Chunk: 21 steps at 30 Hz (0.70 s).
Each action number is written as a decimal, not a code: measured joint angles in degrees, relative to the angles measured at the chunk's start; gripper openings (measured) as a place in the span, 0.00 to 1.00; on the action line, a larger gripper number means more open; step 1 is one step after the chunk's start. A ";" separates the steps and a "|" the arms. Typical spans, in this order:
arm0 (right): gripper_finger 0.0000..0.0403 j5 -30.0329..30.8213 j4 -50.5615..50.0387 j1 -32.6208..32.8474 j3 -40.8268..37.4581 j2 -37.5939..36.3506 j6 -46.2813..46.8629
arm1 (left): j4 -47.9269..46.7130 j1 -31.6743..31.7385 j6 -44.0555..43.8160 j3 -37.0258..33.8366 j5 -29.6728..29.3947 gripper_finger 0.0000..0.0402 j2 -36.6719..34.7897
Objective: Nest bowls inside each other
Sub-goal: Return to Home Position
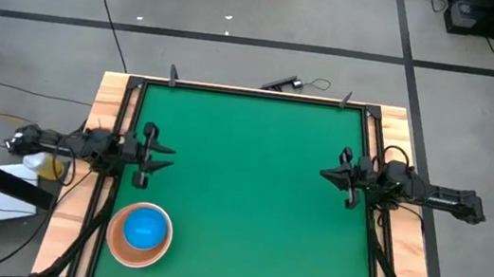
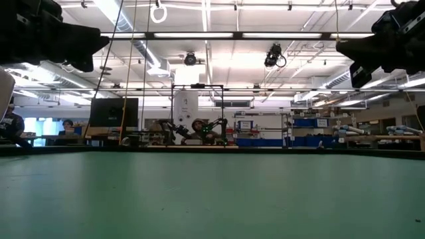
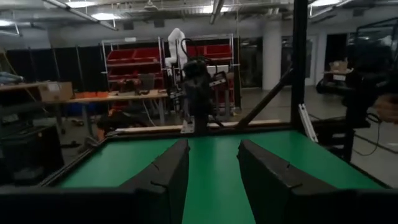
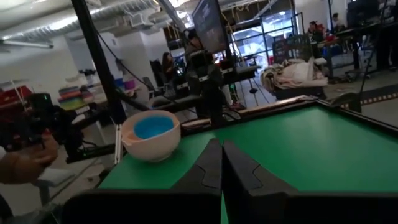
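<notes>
A tan-peach bowl (image 1: 115, 244) stands on its base at the near left corner of the green table (image 1: 250, 187), with a blue bowl (image 1: 145, 228) nested inside it. The right wrist view shows the same stack, the peach bowl (image 4: 149, 146) and the blue one (image 4: 153, 126) in it. My left gripper (image 1: 170, 159) hovers at the table's left edge, just beyond the bowls' far side, pointing level toward the right, open and with nothing between its fingers (image 3: 212, 146). My right gripper (image 1: 323, 174) hovers at the right edge, pointing left, shut (image 4: 221, 144).
A wooden border (image 1: 107, 111) and black rails (image 1: 253, 92) frame the table. Between the two arms lies bare green mat. A white and yellow bottle (image 1: 43, 165) lies off the table on the left. A person's hand (image 4: 25, 163) shows beyond the table's edge.
</notes>
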 joint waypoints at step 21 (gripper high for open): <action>0.07 3.10 -4.26 1.64 0.00 1.18 2.54 | -9.55 8.38 -8.62 -0.02 2.81 0.03 0.39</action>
